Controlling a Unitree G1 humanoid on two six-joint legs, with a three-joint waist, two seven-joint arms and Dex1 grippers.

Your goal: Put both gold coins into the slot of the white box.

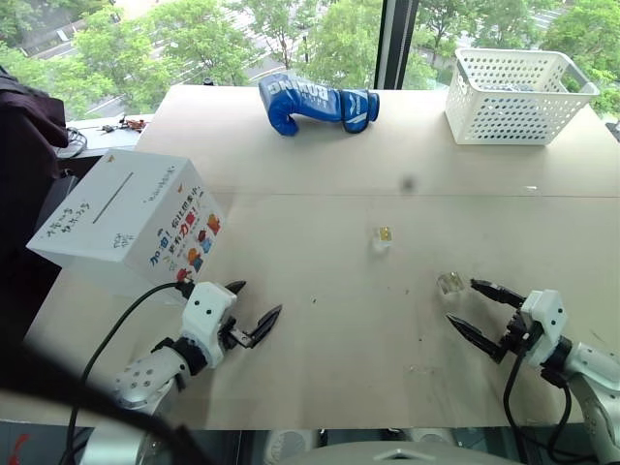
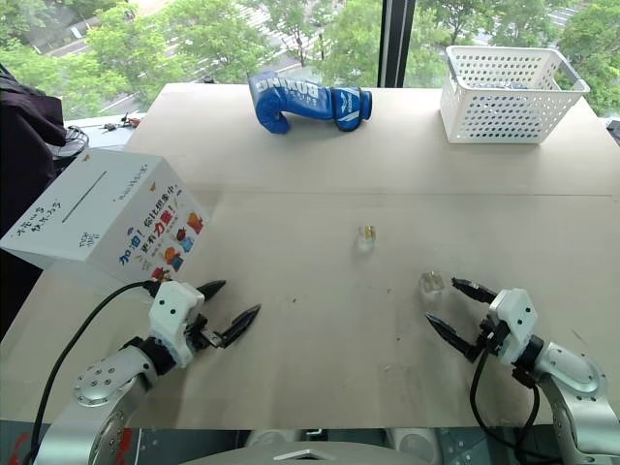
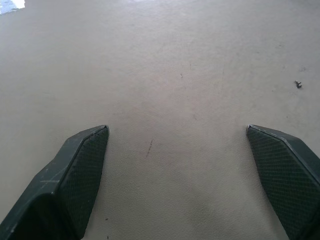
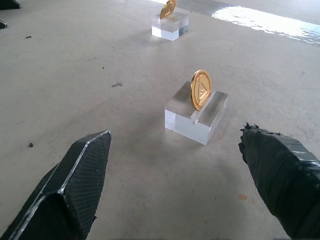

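The white box (image 1: pixel 131 218) stands at the table's left, its dark slot (image 1: pixel 112 198) on the top face. One gold coin (image 4: pixel 201 89) stands on edge in a clear plastic holder (image 4: pixel 196 119) just ahead of my right gripper (image 1: pixel 471 306), which is open and empty. The other gold coin (image 4: pixel 168 8) stands in a second holder (image 1: pixel 384 235) near the table's middle. My left gripper (image 1: pixel 254 302) is open and empty, low over bare table just in front of the box.
A blue boxing glove (image 1: pixel 317 102) lies at the table's far edge. A white lattice basket (image 1: pixel 515 97) stands at the far right corner. A window runs behind the table. Dark clutter lies off the table's left side.
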